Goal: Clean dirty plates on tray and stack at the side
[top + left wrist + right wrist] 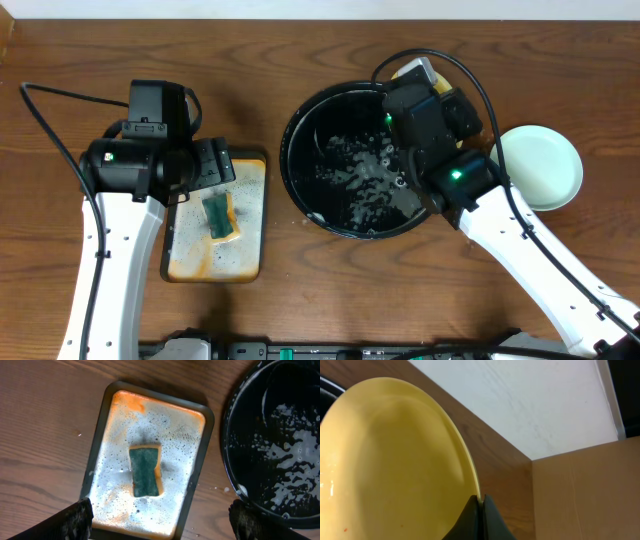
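Black tray [305, 125] (suds [362, 178], seemingly); sponge [219, 214] apart

I am looking at a dark brown, wood-grain tabletop [300, 290] with three things lying directly on it. Near the middle sits the round black tray [285, 160], its floor wet with white suds. To its left, across a strip of bare wood, lies a rectangular metal tray [185, 255], foamy and stained orange along its edges. At the right, a pale blue-green plate [545, 165] rests face up on the wood. I cannot tell whether it touches the black tray.
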You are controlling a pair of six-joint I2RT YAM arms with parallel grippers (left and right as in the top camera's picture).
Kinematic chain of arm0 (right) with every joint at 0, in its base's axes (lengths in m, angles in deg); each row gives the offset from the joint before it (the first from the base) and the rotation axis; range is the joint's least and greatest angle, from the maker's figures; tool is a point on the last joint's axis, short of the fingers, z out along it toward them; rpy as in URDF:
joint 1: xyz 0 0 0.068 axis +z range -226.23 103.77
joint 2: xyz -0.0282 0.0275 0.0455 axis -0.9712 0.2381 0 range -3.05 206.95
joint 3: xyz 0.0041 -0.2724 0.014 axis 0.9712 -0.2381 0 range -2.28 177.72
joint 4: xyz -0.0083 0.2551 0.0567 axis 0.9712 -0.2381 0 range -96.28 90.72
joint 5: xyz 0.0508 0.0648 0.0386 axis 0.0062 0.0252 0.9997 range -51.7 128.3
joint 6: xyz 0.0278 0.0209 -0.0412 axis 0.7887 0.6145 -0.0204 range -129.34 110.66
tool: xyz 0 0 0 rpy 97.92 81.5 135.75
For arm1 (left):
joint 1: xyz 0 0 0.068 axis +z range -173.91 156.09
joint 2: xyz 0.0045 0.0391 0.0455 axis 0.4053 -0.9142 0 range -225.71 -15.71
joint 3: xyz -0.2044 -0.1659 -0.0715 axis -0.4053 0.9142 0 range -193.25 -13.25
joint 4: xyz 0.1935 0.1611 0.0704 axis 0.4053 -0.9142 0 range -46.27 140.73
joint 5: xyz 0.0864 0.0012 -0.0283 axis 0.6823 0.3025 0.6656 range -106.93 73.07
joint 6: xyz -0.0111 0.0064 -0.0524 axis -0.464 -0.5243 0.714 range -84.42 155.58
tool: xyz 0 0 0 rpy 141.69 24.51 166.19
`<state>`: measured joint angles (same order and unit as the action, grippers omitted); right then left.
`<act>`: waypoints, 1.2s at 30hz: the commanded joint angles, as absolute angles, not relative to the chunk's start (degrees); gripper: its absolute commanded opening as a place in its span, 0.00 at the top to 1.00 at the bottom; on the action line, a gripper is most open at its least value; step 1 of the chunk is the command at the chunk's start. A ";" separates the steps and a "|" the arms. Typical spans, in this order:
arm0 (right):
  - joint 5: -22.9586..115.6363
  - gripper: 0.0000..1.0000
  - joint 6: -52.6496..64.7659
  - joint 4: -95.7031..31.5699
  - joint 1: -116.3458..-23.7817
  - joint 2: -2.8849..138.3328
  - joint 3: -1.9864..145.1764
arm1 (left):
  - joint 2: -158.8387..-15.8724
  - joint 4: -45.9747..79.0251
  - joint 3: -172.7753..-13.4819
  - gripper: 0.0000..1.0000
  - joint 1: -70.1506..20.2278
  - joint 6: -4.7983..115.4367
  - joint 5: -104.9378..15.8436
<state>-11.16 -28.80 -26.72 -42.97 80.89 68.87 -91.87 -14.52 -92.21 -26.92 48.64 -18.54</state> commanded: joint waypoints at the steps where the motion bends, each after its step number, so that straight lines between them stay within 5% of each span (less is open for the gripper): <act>1: -11.09 0.99 -27.14 -26.85 -42.38 80.04 69.66 | -91.78 -14.39 -92.89 0.12 -26.81 48.10 -19.08; 36: -11.02 0.99 -19.75 -31.44 -43.37 80.11 69.66 | -91.78 -14.39 -92.89 0.12 -26.81 48.10 -19.08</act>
<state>-9.74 -23.16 -31.73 -42.95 80.89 68.87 -91.87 -14.39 -92.21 -26.92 48.64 -18.54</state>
